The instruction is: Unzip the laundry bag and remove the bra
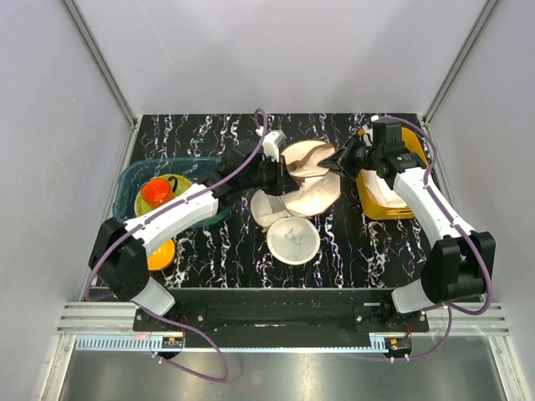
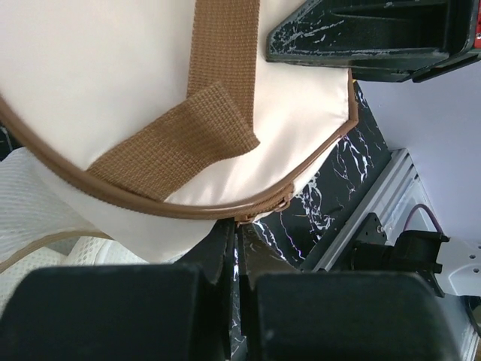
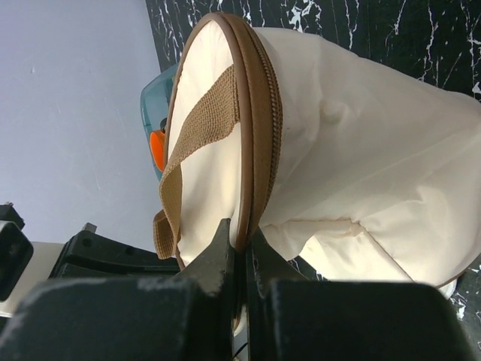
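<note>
Over counter (image 1: 219,252) rear centre, holds bag (image 1: 311,180) tipped up on edge. Clamps left end effector (image 2: 237,229) and right end effector (image 3: 240,237) fully closed, from counter's left and right, onto bag's brown zipper band (image 3: 259,113).

The cream, brown-banded laundry bag (image 1: 318,196) sits tipped on its edge.

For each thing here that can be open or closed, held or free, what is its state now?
laundry bag: tipped on its edge, zipper closed where visible, held by both grippers
left gripper: shut on the bag's brown rim
right gripper: shut on the brown zipper band
bra: not visible
white round mesh bag: lying free, untouched; zipper cannot be told
orange cup: upright inside the teal bin
</note>
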Tool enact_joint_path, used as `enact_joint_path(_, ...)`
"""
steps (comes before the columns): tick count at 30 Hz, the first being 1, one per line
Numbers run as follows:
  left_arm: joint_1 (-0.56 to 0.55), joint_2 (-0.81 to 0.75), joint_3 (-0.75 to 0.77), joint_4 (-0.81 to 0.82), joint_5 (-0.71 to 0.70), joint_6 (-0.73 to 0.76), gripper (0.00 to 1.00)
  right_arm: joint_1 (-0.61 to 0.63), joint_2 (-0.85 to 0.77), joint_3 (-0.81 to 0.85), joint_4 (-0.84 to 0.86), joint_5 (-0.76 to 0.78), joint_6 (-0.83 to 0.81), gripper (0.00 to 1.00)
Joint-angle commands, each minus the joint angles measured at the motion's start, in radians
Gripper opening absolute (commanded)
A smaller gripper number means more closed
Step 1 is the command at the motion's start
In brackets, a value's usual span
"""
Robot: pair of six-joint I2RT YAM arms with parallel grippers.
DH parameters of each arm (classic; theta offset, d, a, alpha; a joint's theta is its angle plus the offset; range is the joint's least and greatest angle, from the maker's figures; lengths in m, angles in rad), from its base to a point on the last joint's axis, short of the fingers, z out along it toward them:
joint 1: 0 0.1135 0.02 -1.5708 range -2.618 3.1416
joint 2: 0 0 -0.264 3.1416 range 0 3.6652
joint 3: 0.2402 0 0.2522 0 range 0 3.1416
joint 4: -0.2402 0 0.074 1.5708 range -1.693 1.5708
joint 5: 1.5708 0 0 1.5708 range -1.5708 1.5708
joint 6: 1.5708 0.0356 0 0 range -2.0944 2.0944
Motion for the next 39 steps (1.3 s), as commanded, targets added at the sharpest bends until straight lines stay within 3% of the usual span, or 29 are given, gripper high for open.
enact_joint_path(1, 0.029, -0.085, -0.026, 0.07, -0.096, 0.025, 0.0, 0.0, -0.051, -0.012, 0.017, -0.082, -0.025, 0.0)
enact_joint_path(15, 0.178, -0.14, -0.071, 0.029, -0.093, 0.073, 0.0, -0.019, -0.14, -0.029, -0.224, -0.139, -0.373, 0.0)
enact_joint_path(21, 0.212, -0.125, -0.037, 0.079, 0.008, 0.022, 0.0, -0.019, -0.091, 0.063, -0.262, -0.117, -0.438, 0.0)
enact_joint_path(22, 0.207, -0.113, -0.029, 0.081, 0.016, 0.016, 0.0, -0.02, -0.08, 0.111, -0.273, -0.076, -0.435, 0.04)
enact_joint_path(25, 0.19, -0.096, -0.009, 0.081, 0.023, 0.005, 0.0, -0.019, -0.029, 0.213, -0.302, 0.0, -0.419, 0.5)
enact_joint_path(26, 0.187, -0.093, -0.009, 0.084, 0.028, -0.001, 0.0, -0.019, -0.023, 0.227, -0.306, 0.008, -0.413, 0.72)
enact_joint_path(30, 0.173, -0.097, -0.02, 0.092, 0.048, -0.013, 0.0, -0.02, -0.054, 0.215, -0.316, 0.057, -0.404, 0.77)
enact_joint_path(33, 0.164, -0.104, -0.043, 0.093, 0.034, -0.015, 0.0, -0.02, -0.089, 0.153, -0.343, 0.152, -0.39, 0.87)
enact_joint_path(39, 0.162, -0.094, -0.063, 0.093, 0.031, -0.021, 0.0, -0.017, -0.204, -0.02, -0.313, 0.186, -0.315, 0.95)
